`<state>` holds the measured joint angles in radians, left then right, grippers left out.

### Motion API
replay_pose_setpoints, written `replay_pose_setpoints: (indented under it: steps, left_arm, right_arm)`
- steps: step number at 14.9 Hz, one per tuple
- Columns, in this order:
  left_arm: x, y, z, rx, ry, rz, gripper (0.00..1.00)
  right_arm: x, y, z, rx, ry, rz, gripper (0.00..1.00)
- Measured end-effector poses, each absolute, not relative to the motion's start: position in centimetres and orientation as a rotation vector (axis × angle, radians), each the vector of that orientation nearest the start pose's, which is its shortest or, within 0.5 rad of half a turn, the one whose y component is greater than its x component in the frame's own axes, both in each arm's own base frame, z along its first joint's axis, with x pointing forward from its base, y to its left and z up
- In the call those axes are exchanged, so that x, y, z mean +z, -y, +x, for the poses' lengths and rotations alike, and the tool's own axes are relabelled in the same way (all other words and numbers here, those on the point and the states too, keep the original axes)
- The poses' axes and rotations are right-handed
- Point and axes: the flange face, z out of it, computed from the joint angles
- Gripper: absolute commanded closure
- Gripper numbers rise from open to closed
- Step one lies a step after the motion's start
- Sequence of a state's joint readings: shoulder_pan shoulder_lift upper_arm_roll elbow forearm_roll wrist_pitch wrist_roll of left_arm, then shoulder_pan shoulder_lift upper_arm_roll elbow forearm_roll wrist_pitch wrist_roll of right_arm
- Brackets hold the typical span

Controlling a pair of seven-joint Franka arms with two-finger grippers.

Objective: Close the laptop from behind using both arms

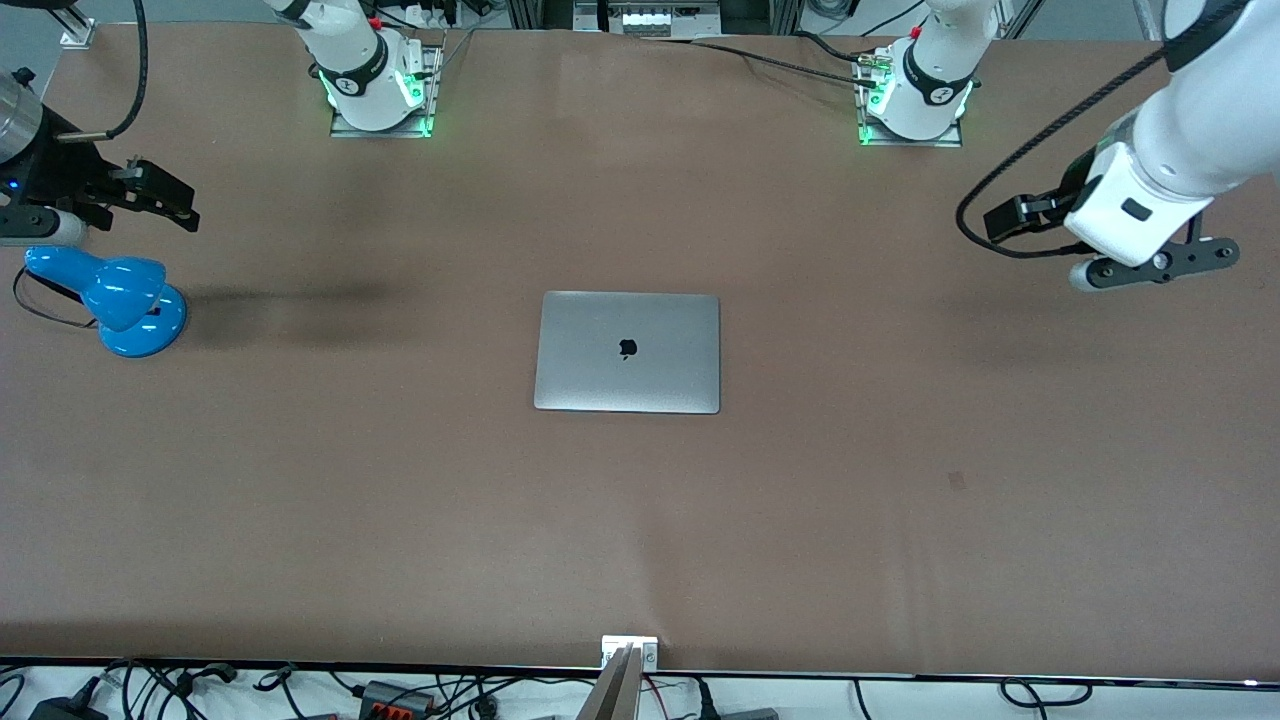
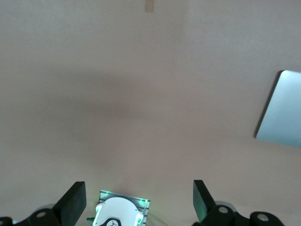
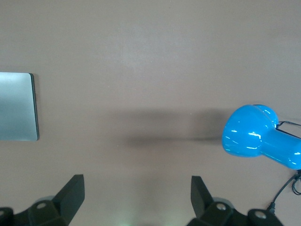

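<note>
Front view: we are seeing the laptop (image 1: 627, 353) lying shut and flat in the middle of the brown desk (image 1: 900, 520), silver lid up with the black apple logo (image 1: 628, 349) showing. Nothing is touching it.

We are seeing the left hand (image 1: 1150, 262) hanging in the air over the desk's edge at the left arm's end, well apart from the laptop. In the left wrist view its hand (image 2: 139, 202) is spread wide, two black fingers (image 2: 74, 201) apart with nothing between them, bare desk below and a corner of the laptop (image 2: 281, 109) at the frame's edge. Another arm's base (image 2: 120, 212) is showing between the fingers.

We are seeing the right hand (image 1: 150, 195) hanging over the desk at the right arm's end, also well apart from the laptop. In the right wrist view the hand (image 3: 137, 200) is released too, fingers (image 3: 71, 194) wide and empty. That view is also catching the laptop's edge (image 3: 18, 107) and a blue desk lamp (image 3: 261, 136).

The blue lamp (image 1: 115, 300) is standing on the desk near the right arm's end, just below the right hand in the front view, a thin black cord (image 1: 40, 300) trailing from it.

Two other arms' bases (image 1: 375, 75) are glowing green along the desk's top edge in the front view.
</note>
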<state>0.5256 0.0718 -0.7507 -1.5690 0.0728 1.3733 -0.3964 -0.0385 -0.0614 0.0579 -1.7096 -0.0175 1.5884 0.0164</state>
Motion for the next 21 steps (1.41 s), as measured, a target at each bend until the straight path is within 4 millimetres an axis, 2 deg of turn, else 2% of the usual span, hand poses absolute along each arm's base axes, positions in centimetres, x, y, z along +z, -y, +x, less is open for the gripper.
replay_pose_setpoints:
  steps: [3,5,8,12,17,21]
  left_arm:
    - [58.2,10.7,52.5,0.322,0.199,-3.001,0.0]
    - [58.3,10.4,52.1,0.319,0.113,-3.014,0.0]
    - [58.9,8.1,52.1,0.3,0.048,-3.065,0.0]
    - [59.3,5.3,52.7,0.254,0.11,-3.091,0.0]
    - [60.4,5.3,52.3,0.217,0.103,-3.102,0.0]
    - [61.7,5.6,50.9,0.154,0.095,-3.102,0.0]
  right_arm:
    - [58.7,-0.5,53.7,0.11,-0.007,-3.159,0.0]
    - [58.5,-0.4,53.8,0.115,-0.016,-3.147,0.0]
    - [58.5,-0.1,53.9,0.11,-0.026,-3.139,0.0]
    - [58.5,0.0,53.9,0.109,-0.028,-3.139,0.0]
    - [58.5,0.1,53.9,0.111,-0.032,-3.138,0.0]
    - [58.5,0.2,53.9,0.111,-0.035,-3.138,0.0]
